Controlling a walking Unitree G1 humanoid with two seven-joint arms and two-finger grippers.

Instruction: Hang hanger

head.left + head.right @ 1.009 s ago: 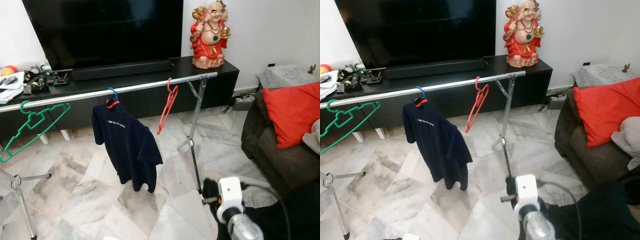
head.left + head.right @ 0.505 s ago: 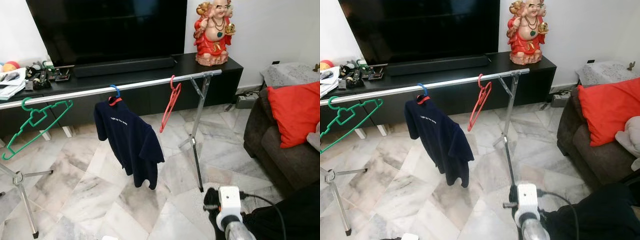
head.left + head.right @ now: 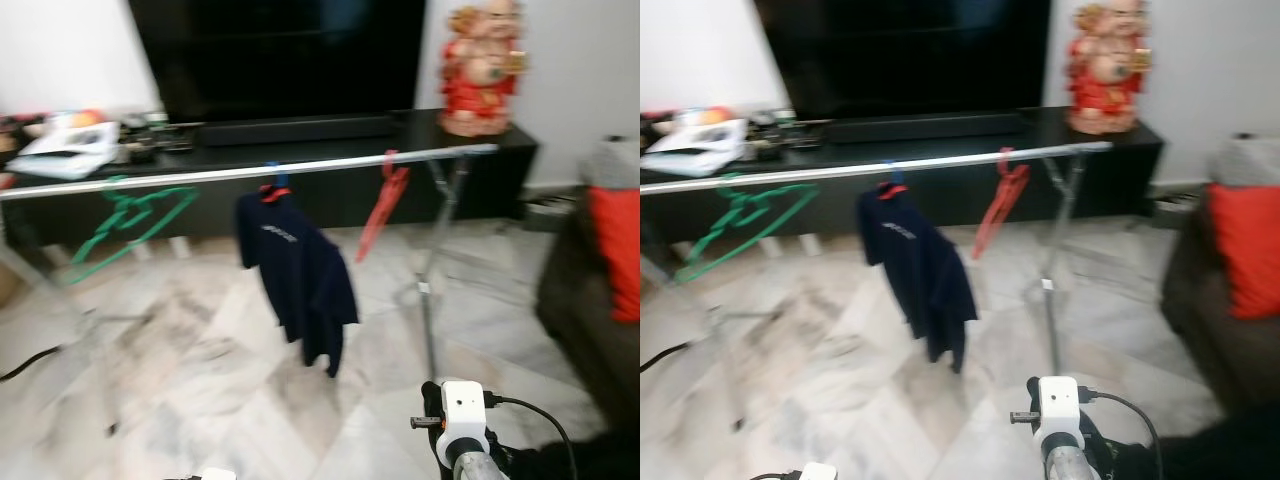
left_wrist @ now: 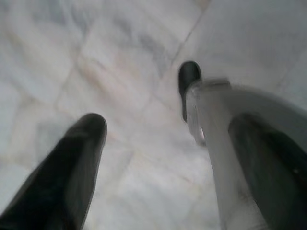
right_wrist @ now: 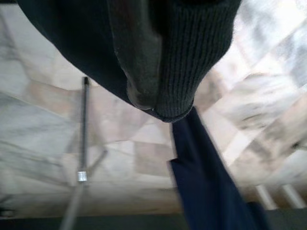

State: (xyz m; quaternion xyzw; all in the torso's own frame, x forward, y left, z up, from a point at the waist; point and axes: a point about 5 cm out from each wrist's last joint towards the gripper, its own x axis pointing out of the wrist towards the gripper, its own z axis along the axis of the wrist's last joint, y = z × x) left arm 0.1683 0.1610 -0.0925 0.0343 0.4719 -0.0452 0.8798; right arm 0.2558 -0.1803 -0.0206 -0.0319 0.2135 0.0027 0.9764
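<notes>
Rail [image 3: 200, 176] runs across the room on tripod legs, so everything dangles clear of the floor. From the left: green hanger [image 3: 125, 215] hooked on and bare, navy shirt [image 3: 300, 270] on a blue hanger [image 3: 272, 180], red hanger [image 3: 380, 200] near the stand's post. Left claw [image 4: 139, 139] hangs low over the marble, fingers spread, empty. Right claw [image 5: 144, 72] has dark knit cloth bunched against it; can't tell if it's clenched.
</notes>
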